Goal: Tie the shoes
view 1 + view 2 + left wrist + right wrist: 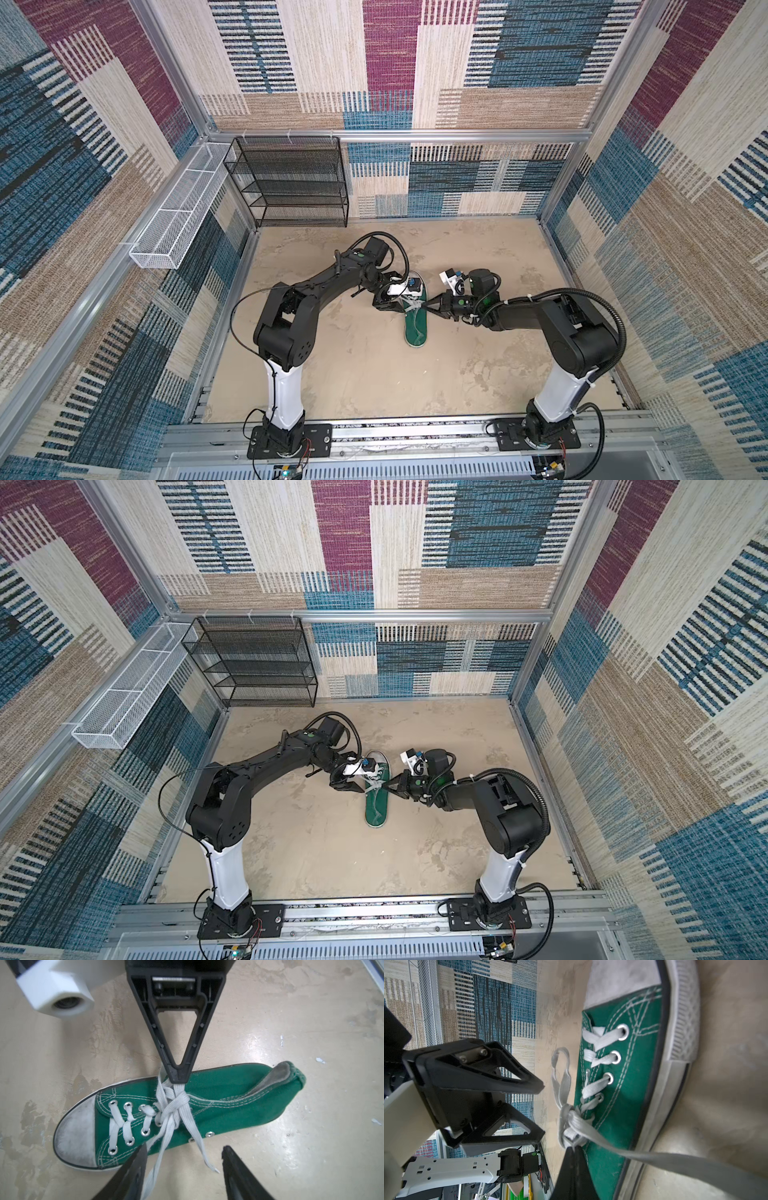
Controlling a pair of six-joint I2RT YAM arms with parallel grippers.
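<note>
Green canvas marks the sneaker (pixel 415 322), which lies mid-counter (pixel 353 382) between the two arms. Its heel is towards the robot's bases and its toe cap (pixel 76 1132) points away. It looks flattened and rolled partly onto its side. Midway along it, at the top eyelets, the whitish laces (pixel 172 1105) bunch into a loose crossing, not yet a bow. The right jaws are pinched tight on a strand at that crossing. The left jaws stand about half apart on the opposite side of the shoe, clamping nothing that I can see. One loose lace end runs along the inside of one of their fingers (pixel 137 1169), and a second end lies free on the counter between them.

The main danger, I judge, is the left jaws closing on the wrong strand or on air, since the two ends sit near each other and a small loop (pixel 560 1064) stands just beside them. A pull by the right arm could also drag or roll the light shoe, because nothing pins it down, and that would slacken the crossing rather than tighten it. Both pairs of jaws work near each other, so they could collide. Farther back, the black wire rack (pixel 291 183) and the white mesh basket (pixel 174 216) stand well apart, no hindrance.
</note>
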